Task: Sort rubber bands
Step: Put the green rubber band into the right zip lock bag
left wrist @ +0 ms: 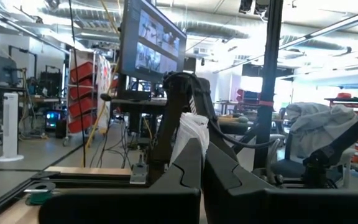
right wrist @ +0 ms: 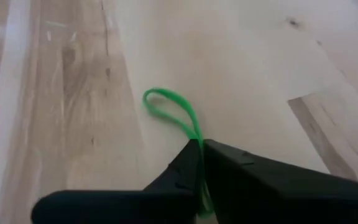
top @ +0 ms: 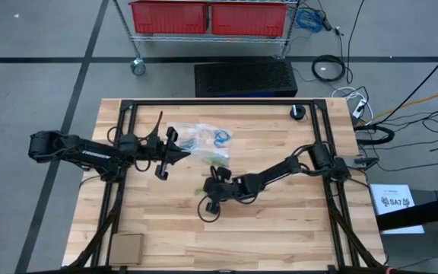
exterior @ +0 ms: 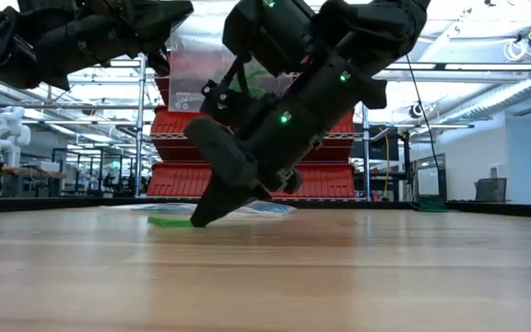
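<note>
A: What holds anything here?

B: A clear plastic bag (top: 204, 141) lies on the wooden table (top: 280, 228), with blue rubber bands (top: 220, 138) inside. One end is pinched between the closed fingers of the left gripper (left wrist: 199, 163). Behind the table, red bins (top: 207, 17) sit on a wire cart; I cannot see into them.

A: And the right gripper (right wrist: 202, 149)?

B: Its fingers are pressed together on a green rubber band (right wrist: 173, 109) at the tabletop, near the table's middle.

A: Any writing?

B: A white sheet (top: 396, 202) beside the table carries a printed mark, too small to read.
</note>
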Controlling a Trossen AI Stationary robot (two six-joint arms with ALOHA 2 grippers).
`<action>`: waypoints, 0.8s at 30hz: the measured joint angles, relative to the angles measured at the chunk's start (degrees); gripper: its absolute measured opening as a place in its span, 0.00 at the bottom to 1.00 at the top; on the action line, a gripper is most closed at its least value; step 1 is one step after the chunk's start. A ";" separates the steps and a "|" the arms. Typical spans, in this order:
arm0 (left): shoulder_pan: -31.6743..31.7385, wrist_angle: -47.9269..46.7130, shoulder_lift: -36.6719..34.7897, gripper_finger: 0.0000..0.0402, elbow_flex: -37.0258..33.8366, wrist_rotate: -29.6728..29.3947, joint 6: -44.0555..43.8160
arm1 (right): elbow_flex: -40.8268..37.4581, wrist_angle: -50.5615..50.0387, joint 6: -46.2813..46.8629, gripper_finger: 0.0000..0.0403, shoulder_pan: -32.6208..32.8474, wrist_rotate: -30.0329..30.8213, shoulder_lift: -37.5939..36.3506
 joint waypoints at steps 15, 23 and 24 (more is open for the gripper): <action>1.62 -3.11 0.00 0.00 0.00 0.02 -0.11 | 19.33 -27.28 -11.34 0.00 3.63 2.94 -6.65; 1.79 -4.85 0.00 0.00 0.00 -0.02 -0.09 | 36.71 -41.81 -21.28 0.00 3.59 13.13 -6.88; 1.77 -5.00 0.00 0.00 0.00 -0.02 -0.09 | 38.66 -43.69 -22.09 0.00 3.68 14.62 -6.98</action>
